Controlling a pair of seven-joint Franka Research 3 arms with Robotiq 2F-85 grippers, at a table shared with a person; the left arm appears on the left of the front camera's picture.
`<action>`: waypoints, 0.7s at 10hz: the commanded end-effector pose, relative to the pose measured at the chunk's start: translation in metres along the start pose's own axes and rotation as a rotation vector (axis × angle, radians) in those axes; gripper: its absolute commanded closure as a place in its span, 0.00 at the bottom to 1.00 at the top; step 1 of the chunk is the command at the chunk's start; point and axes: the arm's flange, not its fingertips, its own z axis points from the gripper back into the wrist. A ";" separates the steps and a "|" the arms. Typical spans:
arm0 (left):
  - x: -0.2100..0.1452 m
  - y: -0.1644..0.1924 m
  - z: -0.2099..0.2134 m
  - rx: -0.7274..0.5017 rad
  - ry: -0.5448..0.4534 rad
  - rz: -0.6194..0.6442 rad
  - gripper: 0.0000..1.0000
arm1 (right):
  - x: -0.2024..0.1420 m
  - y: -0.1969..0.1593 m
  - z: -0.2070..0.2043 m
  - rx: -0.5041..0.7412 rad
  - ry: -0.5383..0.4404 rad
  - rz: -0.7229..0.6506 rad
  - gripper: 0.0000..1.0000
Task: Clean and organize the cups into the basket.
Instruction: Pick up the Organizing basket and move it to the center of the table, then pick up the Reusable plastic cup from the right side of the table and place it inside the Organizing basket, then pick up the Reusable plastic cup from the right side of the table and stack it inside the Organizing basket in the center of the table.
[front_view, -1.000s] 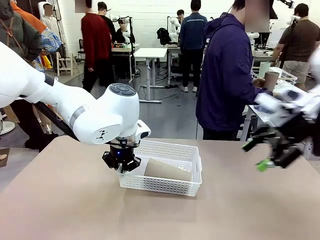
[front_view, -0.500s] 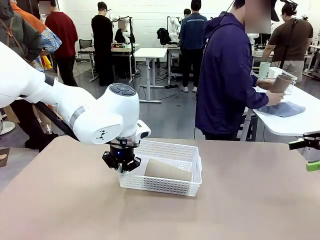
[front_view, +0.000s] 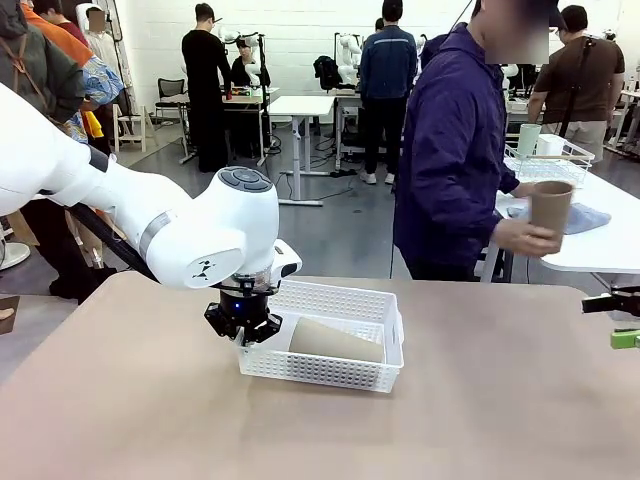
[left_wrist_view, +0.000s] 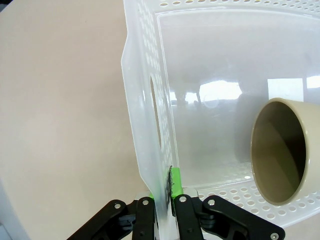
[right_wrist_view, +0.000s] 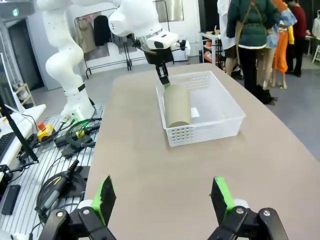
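left gripper clamped on the basket wall

my left arm bends down over the surface, gripper pinched tight on the short end wall of the white basket. my right gripper hangs spread wide and empty over the surface's right side. beyond the far edge, a person's hand holds a tan cup upright. a second tan cup lies on its side inside the basket, mouth toward my left gripper.
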 end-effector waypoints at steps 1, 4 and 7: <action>-0.003 -0.001 -0.002 0.009 -0.001 -0.008 1.00 | -0.004 0.003 0.002 0.004 -0.002 -0.006 0.00; -0.003 -0.001 -0.002 0.009 -0.001 -0.008 1.00 | -0.004 0.003 0.002 0.004 -0.002 -0.006 0.00; -0.003 -0.001 -0.002 0.009 -0.001 -0.008 1.00 | -0.004 0.003 0.002 0.004 -0.002 -0.006 0.00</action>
